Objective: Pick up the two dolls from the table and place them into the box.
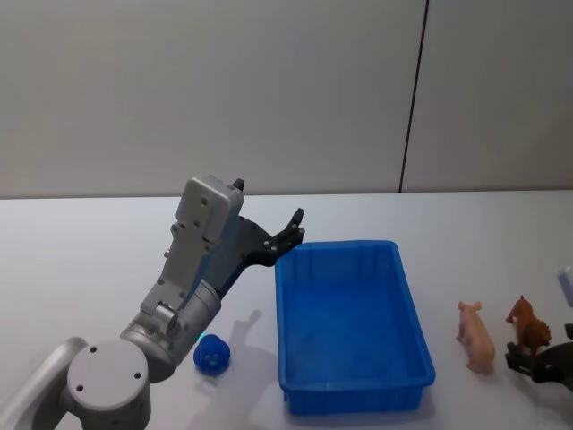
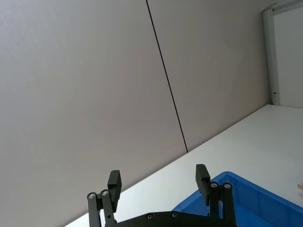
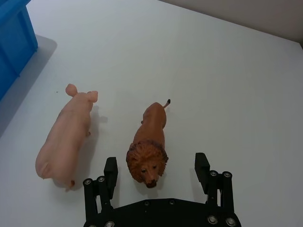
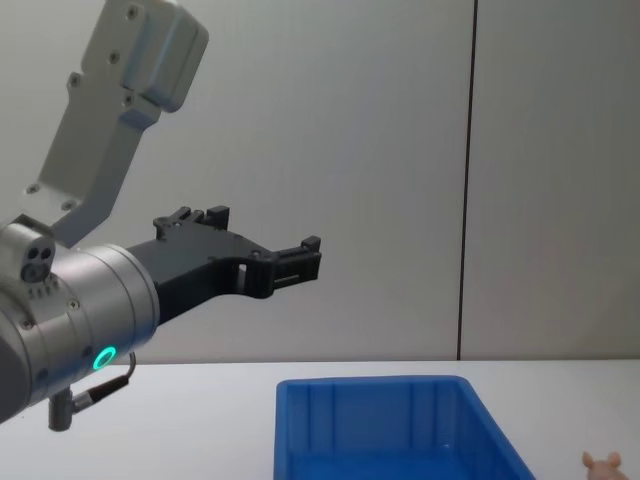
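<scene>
My left claw [image 1: 288, 231] hangs in the air above the far left corner of the box [image 1: 354, 245], jaws wide and holding nothing. Below that arm the dark blue doll [image 1: 212, 355] sits on the surface [image 1: 81, 260] toward its front edge, just beside the box's left wall. The box stands mid-surface, near the front edge, and I see nothing inside it.

To the right of the box, a little apart from its wall, stands the pink pig [image 1: 474, 337], with a brown lion [image 1: 528, 326] just beside it. My right claw [image 1: 543, 362] is low at the front right corner of the surface with its jaws wide. In the right wrist view the lion's head lies between its fingers [image 3: 110, 169]; I can't tell whether they touch it.

As I read it, the task is at the start: both dolls are on the surface and neither is gripped. The blue doll and the lion each need picking up and dropping into the box. My right claw looks lined up on the lion, not the pig.
</scene>
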You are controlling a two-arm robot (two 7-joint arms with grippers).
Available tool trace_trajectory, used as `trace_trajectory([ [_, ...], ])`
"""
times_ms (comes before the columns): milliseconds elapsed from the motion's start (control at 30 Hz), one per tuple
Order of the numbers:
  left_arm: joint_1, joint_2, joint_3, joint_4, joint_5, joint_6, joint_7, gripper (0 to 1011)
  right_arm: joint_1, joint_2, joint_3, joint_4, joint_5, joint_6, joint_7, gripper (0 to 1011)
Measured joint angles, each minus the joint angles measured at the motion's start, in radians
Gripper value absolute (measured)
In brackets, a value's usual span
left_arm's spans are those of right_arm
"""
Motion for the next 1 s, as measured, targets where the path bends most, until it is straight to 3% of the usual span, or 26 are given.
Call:
trace_trajectory([
  [233,0.000,0.000,0.000,0.000,0.000,0.000,0.000,1001,0.020,-0.012,-0.006,0.027,-0.015,0.000,0.013,1001],
  [367,0.000,0.000,0.000,0.000,0.000,0.000,0.000,1001,0.029,-0.018,-0.009,0.040,-0.023,0.000,0.019,942],
  [767,0.000,0.000,0.000,0.000,0.000,0.000,0.000,1001,0.042,-0.026,-0.013,0.058,-0.033,-0.001,0.027,626],
  [1000,0.000,0.000,0.000,0.000,0.000,0.000,0.000,1001,0.045,-0.028,-0.014,0.062,-0.035,-0.002,0.029,384],
])
